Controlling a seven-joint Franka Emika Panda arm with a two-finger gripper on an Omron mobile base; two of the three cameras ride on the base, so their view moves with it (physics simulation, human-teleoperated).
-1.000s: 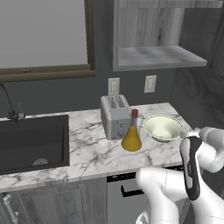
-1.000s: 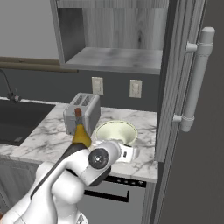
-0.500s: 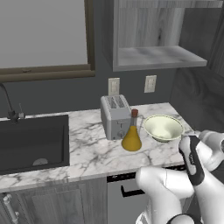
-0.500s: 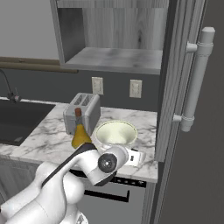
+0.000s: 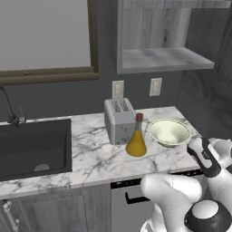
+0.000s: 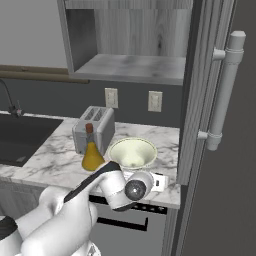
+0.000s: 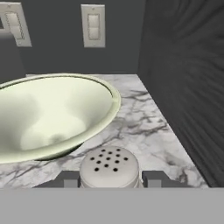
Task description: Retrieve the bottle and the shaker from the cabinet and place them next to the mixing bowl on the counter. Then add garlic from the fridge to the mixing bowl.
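Observation:
The shaker (image 7: pixel 109 168), a pale cylinder with a perforated top, sits between the two dark finger tips of my gripper (image 7: pixel 109 179), which is shut on it. It is held low over the counter (image 7: pixel 146 127), just in front and to the right of the mixing bowl (image 7: pixel 52 113). The bowl (image 5: pixel 170 132) (image 6: pixel 132 152) stands on the marble beside the bottle (image 5: pixel 136 144) (image 6: pixel 92 156), an amber flask with a red-brown stopper. The cabinet (image 5: pixel 163 59) (image 6: pixel 130 67) stands open above. The fridge (image 6: pixel 220 160) is shut, and the garlic is out of view.
A silver toaster (image 5: pixel 119 120) (image 6: pixel 92 127) stands behind the bottle. The black sink (image 5: pixel 31 145) with its tap lies to the left. The fridge's grey side wall (image 7: pixel 188 87) rises close on the right of the gripper. Two wall outlets (image 5: pixel 155 86) sit above the counter.
The arm's wrist has slid a little to the right and down along the counter's front edge, still carrying the shaker. Bottle, bowl and toaster have not moved.

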